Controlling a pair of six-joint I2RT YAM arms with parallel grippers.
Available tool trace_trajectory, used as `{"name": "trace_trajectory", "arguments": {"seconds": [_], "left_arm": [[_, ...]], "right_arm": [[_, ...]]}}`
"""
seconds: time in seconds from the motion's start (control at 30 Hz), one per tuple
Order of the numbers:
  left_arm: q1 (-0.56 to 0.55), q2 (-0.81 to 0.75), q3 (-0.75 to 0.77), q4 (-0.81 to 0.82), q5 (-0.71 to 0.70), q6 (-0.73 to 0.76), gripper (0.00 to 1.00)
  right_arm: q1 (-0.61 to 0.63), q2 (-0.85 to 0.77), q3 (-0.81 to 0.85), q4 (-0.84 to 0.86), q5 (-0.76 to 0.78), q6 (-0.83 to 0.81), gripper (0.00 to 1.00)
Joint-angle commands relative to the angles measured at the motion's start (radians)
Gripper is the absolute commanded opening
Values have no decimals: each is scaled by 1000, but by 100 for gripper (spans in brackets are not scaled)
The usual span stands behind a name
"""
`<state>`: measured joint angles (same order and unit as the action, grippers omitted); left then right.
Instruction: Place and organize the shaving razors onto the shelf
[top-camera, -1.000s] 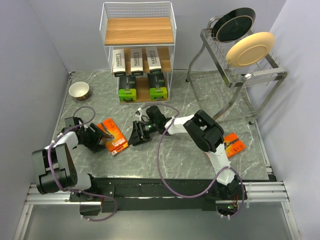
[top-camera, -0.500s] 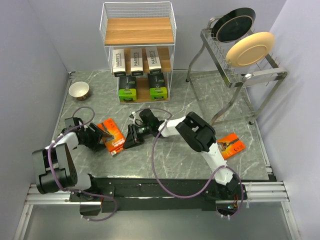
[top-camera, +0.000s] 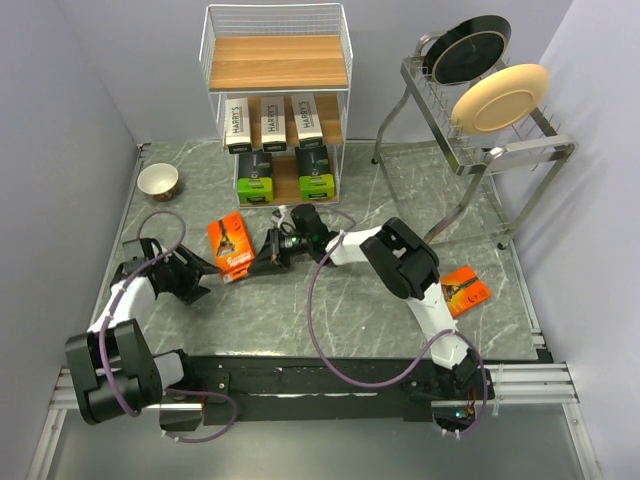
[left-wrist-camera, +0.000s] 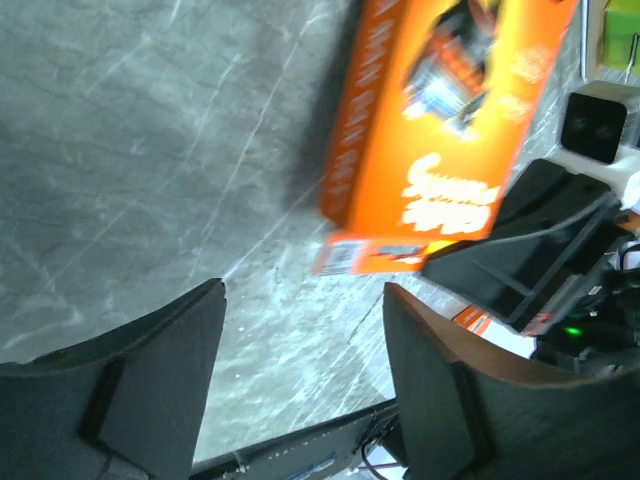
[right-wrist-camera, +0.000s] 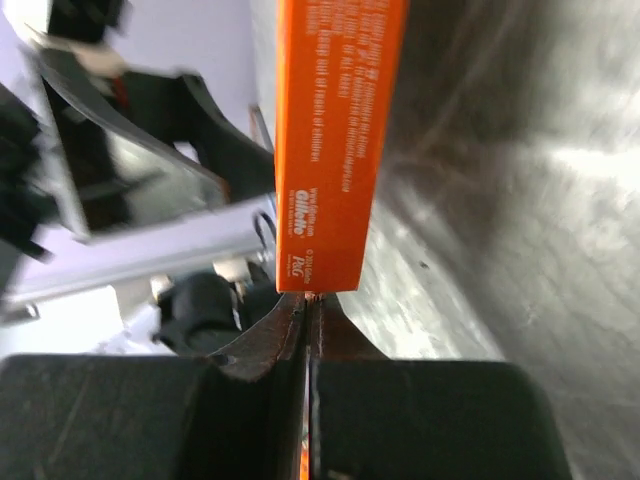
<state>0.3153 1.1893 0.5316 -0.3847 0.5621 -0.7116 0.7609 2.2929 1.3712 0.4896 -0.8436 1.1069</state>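
An orange razor pack (top-camera: 231, 247) hangs tilted just above the marble table, pinched by its thin end flap in my right gripper (top-camera: 266, 258), which is shut. The right wrist view shows the pack (right-wrist-camera: 335, 140) edge-on, rising out of the closed right gripper (right-wrist-camera: 308, 300). My left gripper (top-camera: 196, 276) stands open a short way left of the pack, holding nothing. From the left wrist, the pack (left-wrist-camera: 430, 130) floats beyond the open left gripper (left-wrist-camera: 305, 300). A second orange pack (top-camera: 465, 289) lies at the right. The shelf (top-camera: 275, 62) holds white boxes (top-camera: 272, 122) and black-green boxes (top-camera: 255, 178).
A small bowl (top-camera: 158, 181) sits at the back left. The metal dish rack (top-camera: 500, 150) with two plates stands at the back right. Purple cables loop over the table near both arms.
My right gripper has shut on the orange pack's end and carried it up toward the shelf. The left gripper, earlier at the pack, has hardly moved and is now just left of it.
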Motion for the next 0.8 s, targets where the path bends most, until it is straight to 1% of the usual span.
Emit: {"name": "trace_trajectory", "arguments": {"seconds": [0.0,0.17,0.23,0.33,0.47,0.57,0.6,0.77], "left_arm": [[8,-31,-70,90,42,-48,68],[13,-13,-145,240,85,-121,67],[18,15,-165,346,152,-150,68],[18,55,-182,437,212,-218,68],[16,111,-182,665,353,-349,67],[15,151,-170,707,384,-376,66],[15,167,-168,742,381,-385,66],[15,242,-151,784,357,-417,64]], "right_arm": [[5,-66,5,125,29,105,0],[2,-46,42,115,23,111,0],[2,-49,42,115,20,107,0],[2,-59,23,106,31,104,0],[2,-73,-1,80,41,91,0],[0,-73,2,55,46,80,0],[2,-72,6,52,43,70,0],[0,-79,22,32,40,53,0]]}}
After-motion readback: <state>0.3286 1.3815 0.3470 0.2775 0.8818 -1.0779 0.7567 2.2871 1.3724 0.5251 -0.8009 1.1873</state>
